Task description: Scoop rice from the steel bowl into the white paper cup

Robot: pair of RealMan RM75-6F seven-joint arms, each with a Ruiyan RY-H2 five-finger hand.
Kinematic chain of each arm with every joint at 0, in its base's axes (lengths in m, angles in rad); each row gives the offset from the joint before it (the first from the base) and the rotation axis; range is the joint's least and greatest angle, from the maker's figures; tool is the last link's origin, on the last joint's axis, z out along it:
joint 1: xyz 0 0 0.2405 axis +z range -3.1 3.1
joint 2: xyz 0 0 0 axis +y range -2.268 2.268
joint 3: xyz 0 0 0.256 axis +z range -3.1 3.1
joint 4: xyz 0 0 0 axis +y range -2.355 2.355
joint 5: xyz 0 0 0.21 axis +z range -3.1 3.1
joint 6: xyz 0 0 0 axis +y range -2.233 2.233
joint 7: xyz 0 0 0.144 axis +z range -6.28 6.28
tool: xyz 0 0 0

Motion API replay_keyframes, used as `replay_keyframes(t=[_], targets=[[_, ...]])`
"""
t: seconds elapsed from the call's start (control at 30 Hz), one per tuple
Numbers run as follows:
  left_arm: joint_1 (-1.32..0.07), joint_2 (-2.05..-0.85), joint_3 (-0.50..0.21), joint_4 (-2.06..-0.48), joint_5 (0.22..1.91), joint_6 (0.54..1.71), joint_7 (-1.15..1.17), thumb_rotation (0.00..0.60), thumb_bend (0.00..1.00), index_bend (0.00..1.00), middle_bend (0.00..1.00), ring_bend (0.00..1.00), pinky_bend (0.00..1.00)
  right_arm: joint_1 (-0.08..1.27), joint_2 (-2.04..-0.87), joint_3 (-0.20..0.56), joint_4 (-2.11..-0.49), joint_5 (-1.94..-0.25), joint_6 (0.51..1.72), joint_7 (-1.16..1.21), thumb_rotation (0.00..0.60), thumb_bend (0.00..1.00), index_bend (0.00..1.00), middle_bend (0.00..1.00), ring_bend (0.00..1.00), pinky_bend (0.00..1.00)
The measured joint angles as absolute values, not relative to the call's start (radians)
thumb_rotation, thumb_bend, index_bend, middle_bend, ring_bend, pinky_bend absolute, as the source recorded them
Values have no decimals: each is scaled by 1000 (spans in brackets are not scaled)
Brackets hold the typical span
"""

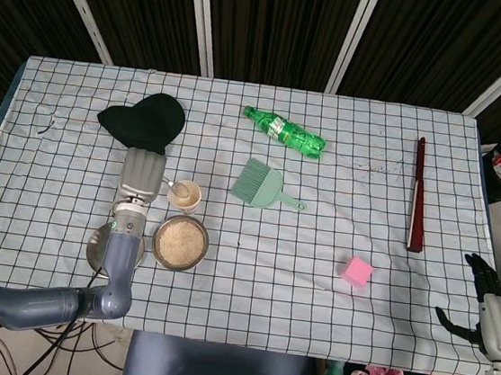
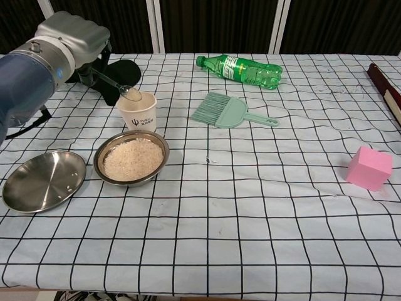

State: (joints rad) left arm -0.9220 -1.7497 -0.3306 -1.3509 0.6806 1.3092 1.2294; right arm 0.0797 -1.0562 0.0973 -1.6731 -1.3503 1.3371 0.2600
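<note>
The white paper cup point(image 2: 139, 111) stands upright just behind the steel bowl point(image 2: 131, 158), which is full of rice. My left hand point(image 2: 72, 37) hovers to the left of the cup and holds a clear plastic spoon point(image 2: 111, 82). The spoon's head lies over the cup's left rim with a little rice on it. In the head view the left hand point(image 1: 140, 175) sits beside the cup point(image 1: 184, 196), above the bowl point(image 1: 180, 243). My right hand point(image 1: 488, 307) hangs past the table's right front corner, fingers apart, holding nothing.
An empty steel plate point(image 2: 42, 180) lies left of the bowl. A black hat point(image 2: 123, 70) sits behind the cup. To the right are a green brush point(image 2: 229, 111), a green bottle point(image 2: 241, 69), a pink cube point(image 2: 369, 168) and a dark red stick point(image 1: 418, 196).
</note>
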Motion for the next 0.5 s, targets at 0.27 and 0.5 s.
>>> replay_keyframes(t=[0.27,0.5], targets=[[-967,-1766,-286,-1300,704,1290,1312,600,523,788,1000,1000,1000,80,-1054,99,-1675,-1348,1334,270,600,215,0,0,0,207],[-999,-1752,-231,-1308,742,1272,1394,600,524,787,1000,1000,1000,80,-1049,97,-1684,-1348,1328,283,600,215,0,0,0,207]])
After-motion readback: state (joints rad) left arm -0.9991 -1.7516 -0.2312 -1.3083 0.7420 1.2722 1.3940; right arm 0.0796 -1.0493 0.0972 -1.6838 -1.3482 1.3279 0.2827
